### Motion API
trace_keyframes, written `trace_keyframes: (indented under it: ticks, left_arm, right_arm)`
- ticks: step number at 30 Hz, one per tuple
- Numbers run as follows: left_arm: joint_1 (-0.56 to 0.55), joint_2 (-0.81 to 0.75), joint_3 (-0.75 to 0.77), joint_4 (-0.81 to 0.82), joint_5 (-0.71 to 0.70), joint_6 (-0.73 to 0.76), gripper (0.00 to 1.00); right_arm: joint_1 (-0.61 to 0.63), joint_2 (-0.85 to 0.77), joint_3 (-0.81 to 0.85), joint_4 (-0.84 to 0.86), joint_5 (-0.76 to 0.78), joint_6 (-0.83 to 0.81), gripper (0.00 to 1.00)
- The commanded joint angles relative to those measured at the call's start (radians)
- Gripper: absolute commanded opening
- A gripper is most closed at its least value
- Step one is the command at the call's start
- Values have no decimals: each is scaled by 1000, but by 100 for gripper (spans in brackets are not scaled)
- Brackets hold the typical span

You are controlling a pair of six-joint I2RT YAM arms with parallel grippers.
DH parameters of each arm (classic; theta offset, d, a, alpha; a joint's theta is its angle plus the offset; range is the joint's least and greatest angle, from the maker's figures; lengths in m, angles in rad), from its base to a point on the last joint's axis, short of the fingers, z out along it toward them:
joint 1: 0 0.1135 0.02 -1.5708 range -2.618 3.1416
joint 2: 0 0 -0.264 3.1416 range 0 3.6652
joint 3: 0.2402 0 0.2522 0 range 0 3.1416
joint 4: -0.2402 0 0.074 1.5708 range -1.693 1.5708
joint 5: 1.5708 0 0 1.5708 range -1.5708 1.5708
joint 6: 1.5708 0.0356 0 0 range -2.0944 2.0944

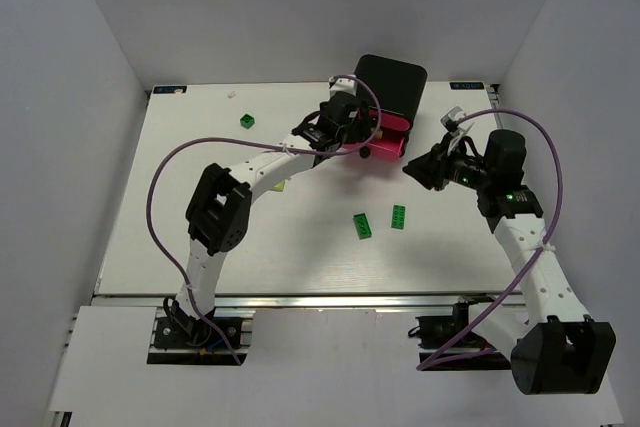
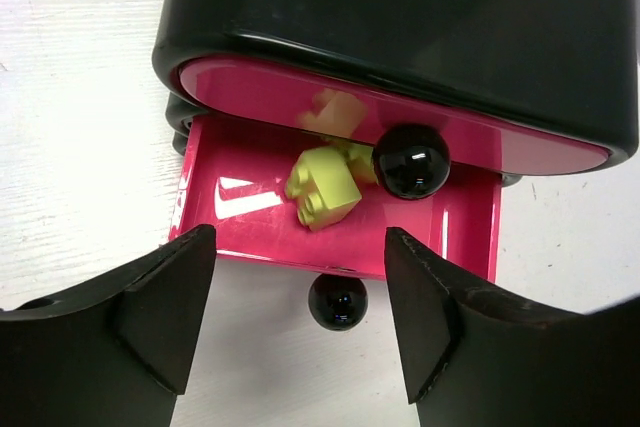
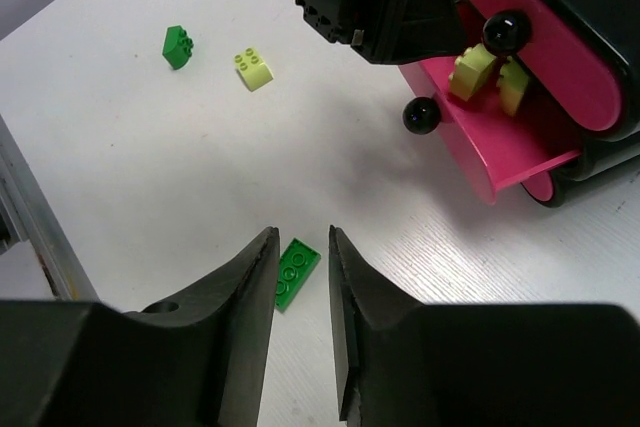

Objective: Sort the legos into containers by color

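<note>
1. Can't read any writing: only small stickers (image 1: 170, 90) at the upper-left and upper-right corners of the table (image 1: 200, 247), too blurred to make out.
2. Left gripper (image 2: 300, 247), lower half of its wrist view: matte black fingers spread wide, nothing between them, touching nothing, hanging just in front of the pulled-out middle drawer (image 2: 440, 232).
3. Right gripper (image 3: 300, 242), bottom centre of its own view: fingers only a narrow gap apart, pinching nothing (one of the flat green bricks (image 3: 296, 272) peeking through that gap, lying on the table below).
4. Two chunky studded lime-yellow blocks (image 2: 322, 185) sitting close together inside that open drawer, centre of the left wrist view.
5. Glossy black cabinet (image 2: 400, 27) with rounded corners, shiny magenta drawer fronts, round black knobs (image 2: 411, 161) like little marbles.
6. Loose on the white, faintly wood-grained table in the overhead view: both flat green bricks near the centre, a dark green cube (image 1: 247, 121) upper left, and a third lime-yellow block (image 1: 278, 185) left of centre, right beside the left arm.
</note>
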Motion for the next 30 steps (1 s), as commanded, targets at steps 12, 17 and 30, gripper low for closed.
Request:
trace_keyframes:
  ticks: [12,17,30]
  left_arm:
    - [14,-351,-215,15,-4,73,0]
    - [34,-735,-560,-26,4,161,0]
    - [34,-1238,-1057,-66,45,251,88]
  right_arm:
    - [6,102,-10,-152,-171,-356,24]
    - [62,156,-5,-154,-86,-439,0]
    - [300,418,182,-145,372,-490,26]
